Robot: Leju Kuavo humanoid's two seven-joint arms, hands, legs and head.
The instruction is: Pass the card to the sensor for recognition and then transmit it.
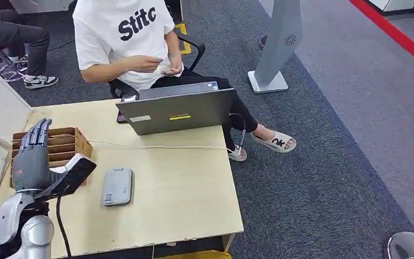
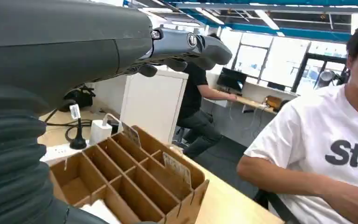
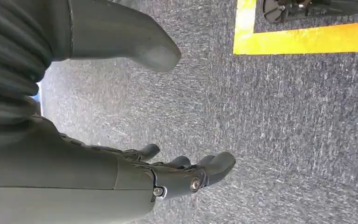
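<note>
Left hand [image 1: 32, 156] raised over cardboard divider box [image 1: 67, 143] at table's left end, fingers straight and spread, holding nothing, touching nothing. White cards [image 2: 100, 211] lie in box compartment beneath hand. Grey sensor [image 1: 117, 186] flat on table [image 1: 183, 199], just right of box. Open laptop [image 1: 178, 110] at far edge, seated person [image 1: 124, 38] behind. Right hand [image 3: 186, 175] hangs over grey carpet [image 3: 284, 130], fingers loosely extended, empty.

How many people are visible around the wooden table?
2. A person in a white T-shirt sits behind the grey laptop; a person in dark clothes sits at the far left. Others may be out of frame.
</note>
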